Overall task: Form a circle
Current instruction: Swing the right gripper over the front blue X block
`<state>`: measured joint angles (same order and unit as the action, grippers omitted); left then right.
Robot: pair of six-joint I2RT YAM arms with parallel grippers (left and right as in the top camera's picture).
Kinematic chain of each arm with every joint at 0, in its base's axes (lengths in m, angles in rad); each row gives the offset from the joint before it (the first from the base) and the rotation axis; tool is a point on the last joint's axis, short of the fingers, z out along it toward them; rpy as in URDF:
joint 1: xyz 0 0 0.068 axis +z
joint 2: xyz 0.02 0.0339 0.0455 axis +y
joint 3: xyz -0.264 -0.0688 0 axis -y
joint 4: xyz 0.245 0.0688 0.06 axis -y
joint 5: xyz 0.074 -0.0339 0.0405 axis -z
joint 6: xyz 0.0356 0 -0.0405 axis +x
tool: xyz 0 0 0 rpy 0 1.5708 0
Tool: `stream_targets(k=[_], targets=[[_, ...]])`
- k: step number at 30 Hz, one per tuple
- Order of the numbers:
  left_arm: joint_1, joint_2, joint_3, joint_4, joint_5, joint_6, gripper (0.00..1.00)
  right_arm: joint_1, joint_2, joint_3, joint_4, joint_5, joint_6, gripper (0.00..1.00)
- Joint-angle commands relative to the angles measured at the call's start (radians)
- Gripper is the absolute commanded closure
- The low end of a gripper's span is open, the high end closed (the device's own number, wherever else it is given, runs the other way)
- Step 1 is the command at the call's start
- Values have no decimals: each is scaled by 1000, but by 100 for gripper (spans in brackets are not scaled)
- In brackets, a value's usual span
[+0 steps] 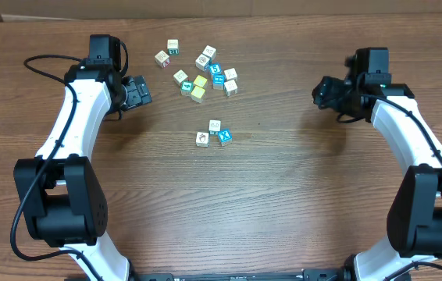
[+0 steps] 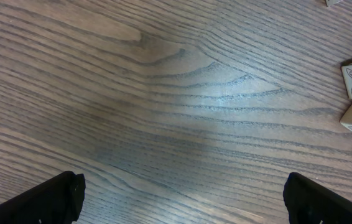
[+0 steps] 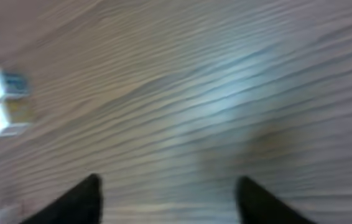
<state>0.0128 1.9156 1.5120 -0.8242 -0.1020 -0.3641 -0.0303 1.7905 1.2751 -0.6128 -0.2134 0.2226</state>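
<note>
circle cluster (image 1: 214,133) sat near the middle of the bench (image 1: 283,203): a tight knot of white and blue cubes, both arms well apart from it. loose cubes (image 1: 201,72) lay scattered nearer the far edge. left gripper (image 1: 139,92) hung toward the far-left corner, near that scatter, fingers spread wide, nothing between them. right gripper (image 1: 322,94) hung toward the far-right corner. its wrist view was blurred, but the fingers stood apart over bare wood.
</note>
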Motion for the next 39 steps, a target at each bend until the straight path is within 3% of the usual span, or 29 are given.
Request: stream_targets(k=[1,2,4,9,14,25,39], targets=[[-6,7,15,-2,-13,1,0,23,-59,9,-1,-206,-68,53],[-6,7,15,-2,-13,1,1,32,-73,9,-9,-196,-68,62],[-6,7,15,-2,-13,1,0,58,-108,9,-34,-188,-75,66],[-6,7,15,-2,-13,1,1,157,-158,9,-92,-154,-105,53],[-6,7,15,-2,-13,1,1,319,-156,-4,-130,58,-96,46],[-6,7,15,-2,-13,1,0,599,-85,-6,-84,278,-9,47],[-6,7,15,-2,-13,1,0,692,87,-6,37,310,-6,46]])
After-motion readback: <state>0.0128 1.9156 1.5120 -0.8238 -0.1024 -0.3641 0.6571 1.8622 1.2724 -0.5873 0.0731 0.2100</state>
